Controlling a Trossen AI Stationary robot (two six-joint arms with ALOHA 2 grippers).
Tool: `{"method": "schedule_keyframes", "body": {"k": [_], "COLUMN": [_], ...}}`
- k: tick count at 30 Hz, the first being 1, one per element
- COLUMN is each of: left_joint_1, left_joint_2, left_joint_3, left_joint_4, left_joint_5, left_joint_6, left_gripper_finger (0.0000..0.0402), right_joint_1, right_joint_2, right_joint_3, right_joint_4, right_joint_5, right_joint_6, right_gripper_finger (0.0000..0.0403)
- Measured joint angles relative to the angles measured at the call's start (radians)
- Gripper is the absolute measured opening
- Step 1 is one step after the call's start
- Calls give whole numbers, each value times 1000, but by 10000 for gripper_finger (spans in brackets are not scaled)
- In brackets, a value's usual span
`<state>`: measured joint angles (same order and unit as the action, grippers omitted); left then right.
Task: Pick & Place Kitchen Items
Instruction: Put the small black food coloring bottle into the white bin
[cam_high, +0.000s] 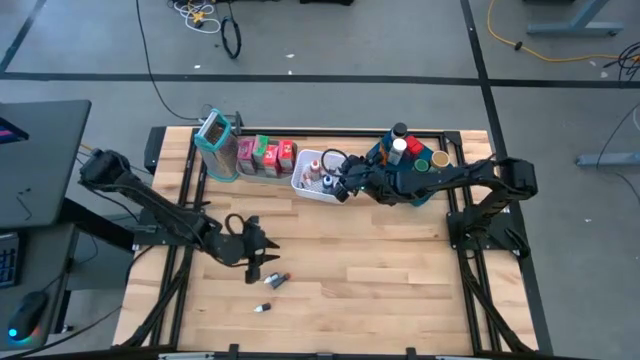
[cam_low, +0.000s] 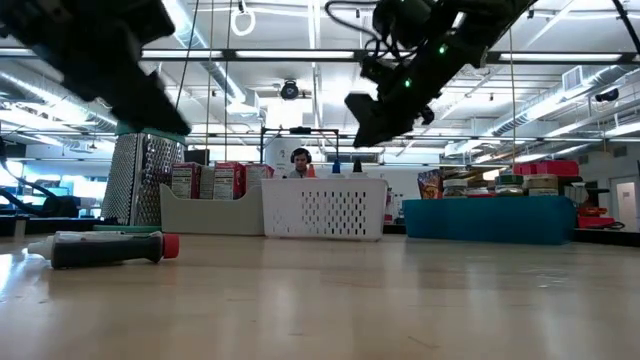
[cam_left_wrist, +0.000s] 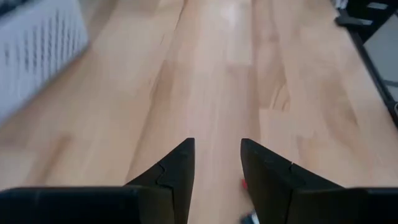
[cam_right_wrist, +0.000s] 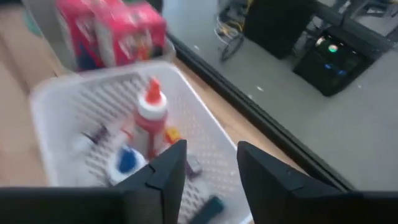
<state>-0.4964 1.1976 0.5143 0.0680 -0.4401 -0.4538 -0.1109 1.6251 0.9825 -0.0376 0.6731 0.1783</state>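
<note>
The front and middle of the bench (cam_high: 400, 270) lie open: bare wood from the right edge across to the centre gives a wide lane. Near the left front, a dark tube with a red cap (cam_high: 274, 280) and a tiny bottle (cam_high: 263, 307) lie loose, close together, and the left pincer (cam_high: 262, 252) hangs just beside the tube. Along the far edge stands a row that blocks passage: a metal grater (cam_high: 214, 131), a grey bin (cam_high: 262, 170) of cartons, a white mesh basket (cam_high: 312, 190) and a blue tray (cam_high: 420, 165) of jars. The right pincer (cam_high: 343, 182) hangs over the basket, its arm crossing above the tray.
</note>
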Motion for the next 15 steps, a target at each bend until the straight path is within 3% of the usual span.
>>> {"method": "schedule_keyframes", "body": {"k": [4,7,12,15], "left_joint_1": [-67,-130,-231,-267], "left_joint_2": [1,30,145,235], "left_joint_3": [-61,-72,-22,29], "left_joint_4": [0,6,83,86], "left_joint_5": [-55,-104,-134,-142], "left_joint_6": [-151,-223,-142,-111], "left_gripper_finger": [137,130,109,95], "right_joint_1": [27,53,104,148], "right_joint_2": [-47,-76,-101,-103], "right_joint_3": [0,0,0,0], "right_joint_4": [40,97,178,229], "right_joint_5": [-43,-137,-387,-473], "right_joint_6": [23,24,4,-3], "right_gripper_finger": [144,135,124,123]}}
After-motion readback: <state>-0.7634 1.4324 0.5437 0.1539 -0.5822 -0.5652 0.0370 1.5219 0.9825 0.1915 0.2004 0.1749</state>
